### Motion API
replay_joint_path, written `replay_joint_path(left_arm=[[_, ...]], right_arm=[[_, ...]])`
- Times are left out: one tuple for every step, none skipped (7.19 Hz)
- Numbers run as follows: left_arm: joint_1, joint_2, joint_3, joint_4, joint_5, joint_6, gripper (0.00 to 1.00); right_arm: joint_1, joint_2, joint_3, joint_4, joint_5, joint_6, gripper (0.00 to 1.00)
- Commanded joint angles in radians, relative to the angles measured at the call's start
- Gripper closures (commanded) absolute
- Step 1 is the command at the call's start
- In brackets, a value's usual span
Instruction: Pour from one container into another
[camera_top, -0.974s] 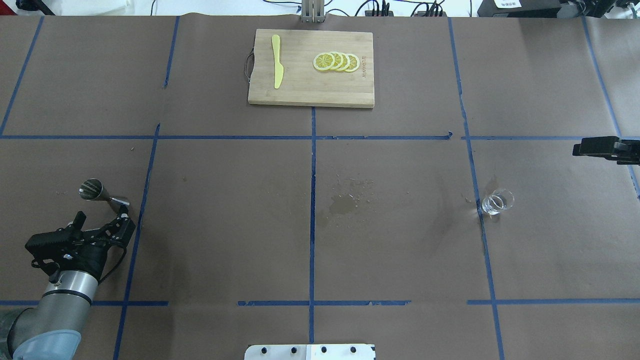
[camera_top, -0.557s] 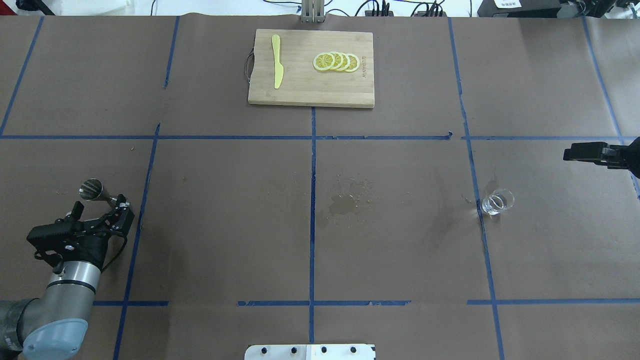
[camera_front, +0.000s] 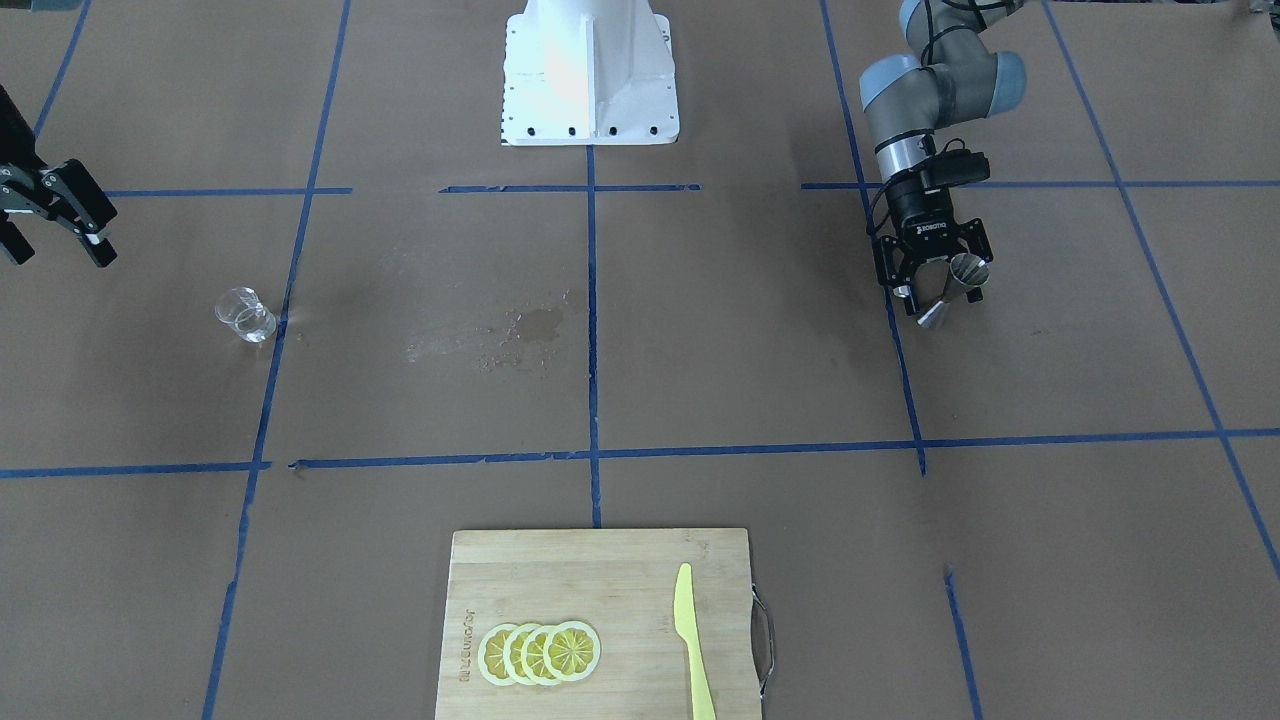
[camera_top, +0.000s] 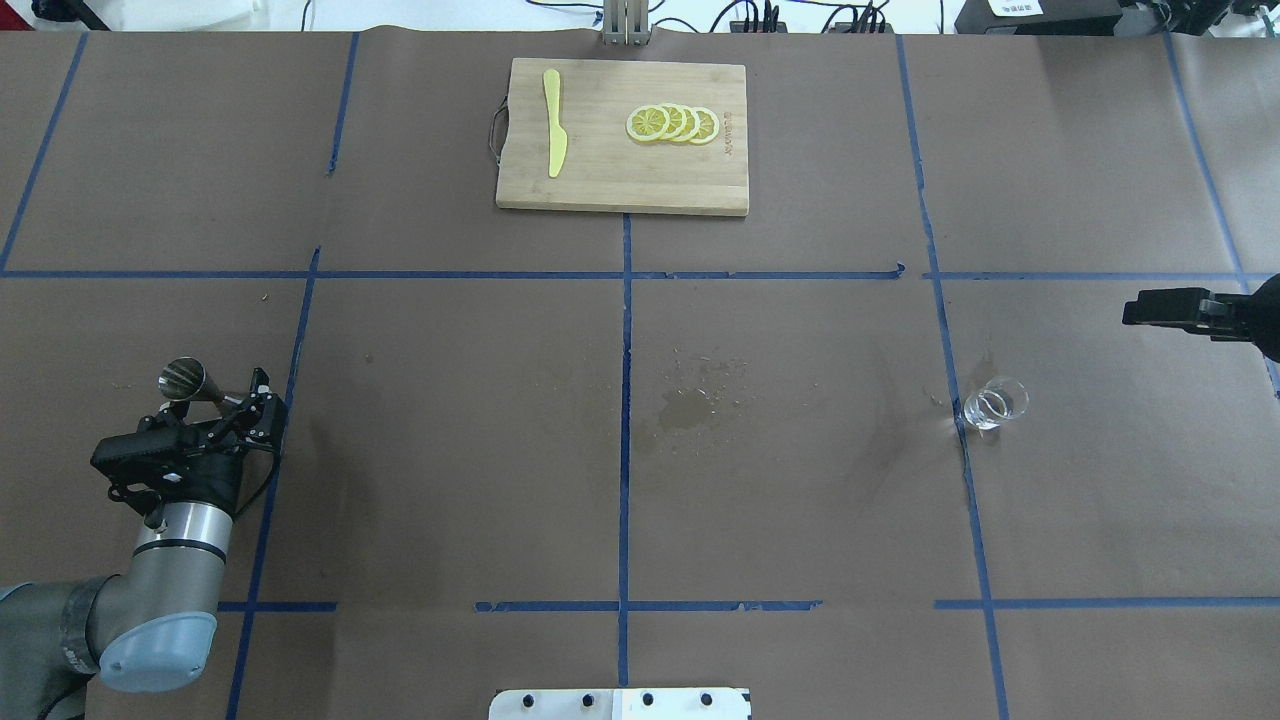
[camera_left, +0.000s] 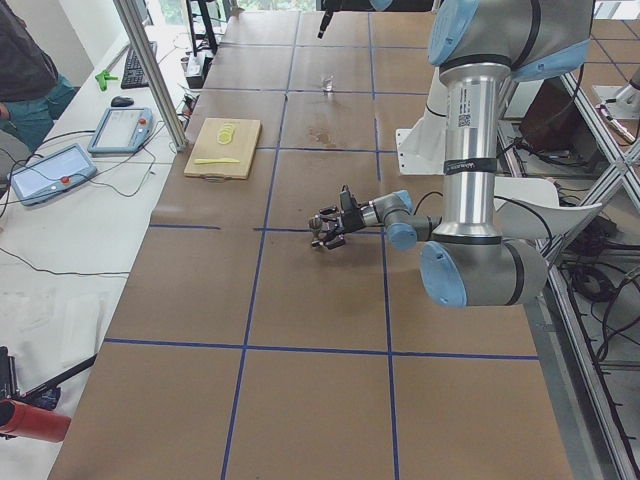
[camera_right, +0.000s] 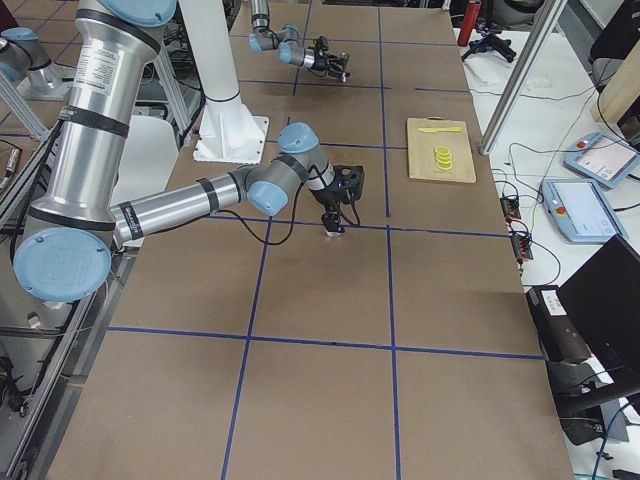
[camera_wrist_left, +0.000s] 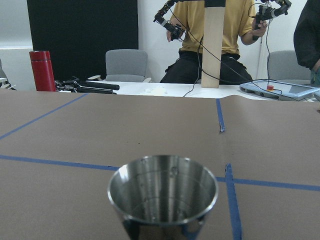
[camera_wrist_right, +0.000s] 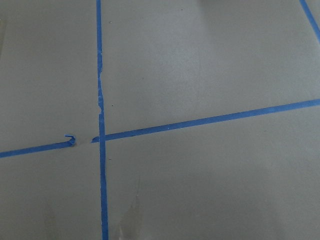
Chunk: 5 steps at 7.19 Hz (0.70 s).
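The steel jigger (camera_top: 183, 378) stands upright at the table's near left, and its mouth fills the bottom of the left wrist view (camera_wrist_left: 163, 192). My left gripper (camera_top: 255, 400) lies level at its lower half. The front-facing view shows that gripper (camera_front: 937, 292) open, with the jigger (camera_front: 966, 270) between spread fingers. The clear glass beaker (camera_top: 995, 402) stands alone at the right, also seen in the front-facing view (camera_front: 243, 313). My right gripper (camera_front: 55, 250) hovers open beyond the beaker, near the table's right edge (camera_top: 1135, 308). Its wrist view shows only paper and tape.
A wooden cutting board (camera_top: 620, 190) at the far centre carries a yellow knife (camera_top: 553, 122) and lemon slices (camera_top: 672, 123). A damp stain (camera_top: 685, 405) marks the middle of the brown paper. The robot's base plate (camera_top: 620, 703) sits at the near edge.
My left gripper has advanced onto the jigger, so its fingers now flank the jigger's lower half. The right gripper has slid slightly inward from the table's right edge. The beaker has not moved.
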<state>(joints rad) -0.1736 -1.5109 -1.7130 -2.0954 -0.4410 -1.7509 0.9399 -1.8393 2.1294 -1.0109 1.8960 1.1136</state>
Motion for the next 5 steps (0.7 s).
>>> replay_joint_path(left_arm=[[-0.027,-0.002,0.003,0.000,0.021,0.010,0.18],[-0.027,-0.003,0.009,0.000,0.027,0.010,0.22],[-0.026,-0.011,0.024,0.002,0.033,0.010,0.25],[-0.026,-0.018,0.039,0.000,0.039,0.010,0.25],[-0.026,-0.020,0.044,0.000,0.041,0.007,0.26]], right_arm=[[-0.006,0.000,0.001,0.000,0.000,0.000,0.00],[-0.009,0.000,0.001,0.000,0.000,0.000,0.00],[-0.009,0.000,0.000,-0.002,0.000,0.000,0.00],[-0.009,0.000,-0.002,-0.002,0.000,0.000,0.00],[-0.009,0.000,-0.002,-0.002,0.000,0.000,0.00]])
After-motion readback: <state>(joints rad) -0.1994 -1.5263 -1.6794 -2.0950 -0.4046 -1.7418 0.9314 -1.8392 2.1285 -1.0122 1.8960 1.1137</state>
